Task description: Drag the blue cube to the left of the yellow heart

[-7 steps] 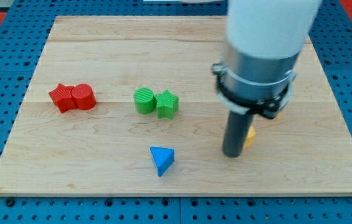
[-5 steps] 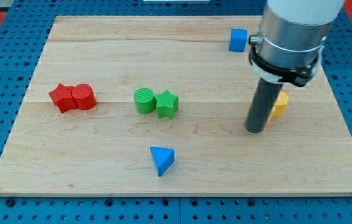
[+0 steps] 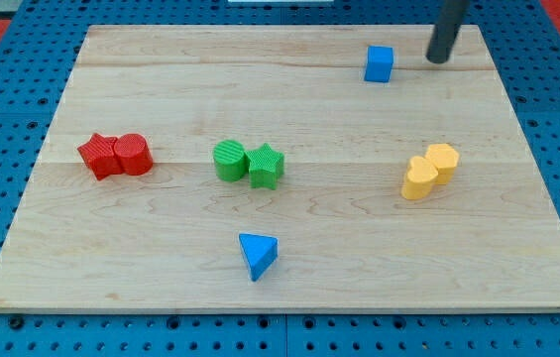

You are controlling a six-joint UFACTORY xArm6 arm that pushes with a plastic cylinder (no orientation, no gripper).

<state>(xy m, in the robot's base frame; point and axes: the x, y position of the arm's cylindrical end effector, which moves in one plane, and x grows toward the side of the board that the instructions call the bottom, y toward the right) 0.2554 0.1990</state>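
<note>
The blue cube (image 3: 380,63) sits near the view's top edge of the wooden board (image 3: 161,278), right of centre. My tip (image 3: 439,59) rests on the board just to the cube's right, a small gap apart. Two yellow blocks touch each other at the view's right: the lower-left one (image 3: 419,179) looks like the yellow heart, the other (image 3: 442,161) is a hexagon. Both lie well below the cube and my tip.
Two red blocks (image 3: 115,156) touch at the view's left. A green cylinder (image 3: 229,160) and a green star (image 3: 266,166) touch at the centre. A blue triangle (image 3: 258,255) lies near the view's bottom edge.
The rod has moved from beside the yellow blocks up toward the view's top, to the right of the blue cube. The yellow blocks are now uncovered. The yellow heart has moved up and to the right, against the other yellow block.
</note>
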